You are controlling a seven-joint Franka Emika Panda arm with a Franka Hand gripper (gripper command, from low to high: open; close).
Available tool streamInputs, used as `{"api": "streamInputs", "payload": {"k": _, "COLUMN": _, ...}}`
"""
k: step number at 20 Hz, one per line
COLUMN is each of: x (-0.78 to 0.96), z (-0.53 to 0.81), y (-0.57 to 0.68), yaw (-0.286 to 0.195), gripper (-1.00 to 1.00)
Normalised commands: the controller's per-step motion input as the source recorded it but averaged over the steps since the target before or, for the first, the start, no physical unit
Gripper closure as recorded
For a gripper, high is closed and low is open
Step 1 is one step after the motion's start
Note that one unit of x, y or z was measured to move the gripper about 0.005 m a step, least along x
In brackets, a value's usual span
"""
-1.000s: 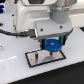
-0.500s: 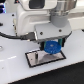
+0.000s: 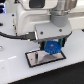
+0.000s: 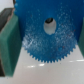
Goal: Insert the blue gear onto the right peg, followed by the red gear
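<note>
Reaching down from the upper part of the exterior frame, the white arm point(image 3: 35, 17) holds its wrist vertical, gripper point(image 3: 52, 46) pointing straight down near frame centre. Gripper is clenched on the blue gear point(image 3: 52, 47), which hangs roughly flat, toothed rim outward, just above the white plate point(image 3: 39, 59) with its black border. Wrist view: blue gear point(image 4: 50, 35) fills the frame, centre hole visible, green finger pads point(image 4: 9, 42) pressed against opposite sides of the rim. A dark peg stands at the left of the plate; red gear not discernible.
</note>
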Motion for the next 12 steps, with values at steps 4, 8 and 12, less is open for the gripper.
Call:
{"api": "streamInputs", "payload": {"k": 4, "x": 0.19, "z": 0.17, "y": 0.0, "yaw": 0.0, "gripper": 1.0}}
{"api": "streamInputs", "payload": {"k": 8, "x": 0.18, "z": 0.01, "y": 0.0, "yaw": 0.0, "gripper": 1.0}}
{"api": "streamInputs", "payload": {"k": 12, "x": 0.15, "z": -0.17, "y": 0.0, "yaw": 0.0, "gripper": 1.0}}
